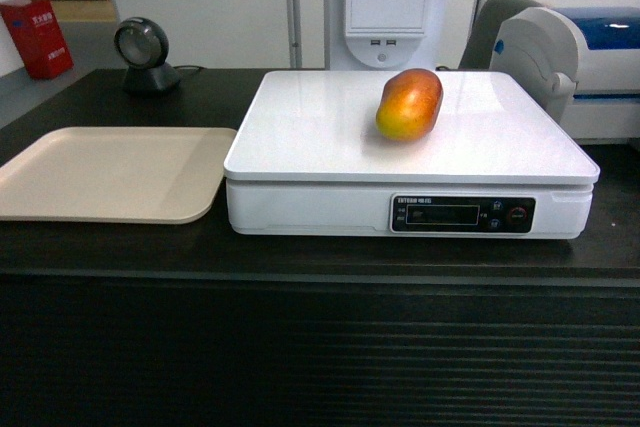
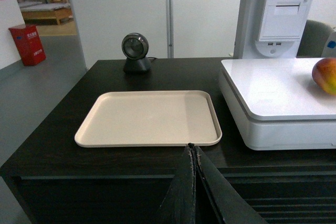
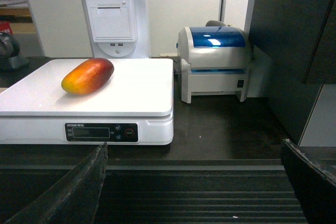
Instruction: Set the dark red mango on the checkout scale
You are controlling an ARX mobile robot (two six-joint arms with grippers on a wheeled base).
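The mango [image 1: 409, 104], dark red fading to orange-yellow at its near end, lies on its side on the white scale [image 1: 300, 137], right of centre, atop the dark checkout [image 1: 300, 257].

Glossy white plastic, matt beige plastic and dark wood-look surfaces at a shop counter

The scale [image 1: 300, 137] had a glossy, smooth white platform that mirrored the light, a smooth white plastic body and a shiny black display panel [image 1: 462, 214]. The dark red mango [image 1: 409, 104] had smooth skin with a faint sheen. The beige tray [image 1: 100, 172] looked like matt, smooth plastic. The checkout [image 1: 320, 347] top was a dark, low-sheen surface with a faint wood grain, and its front was ribbed in horizontal slats. The label printer [image 3: 214, 61] was matt grey plastic with a glossy blue translucent lid. The left gripper's fingers [image 2: 185, 192] looked matt black
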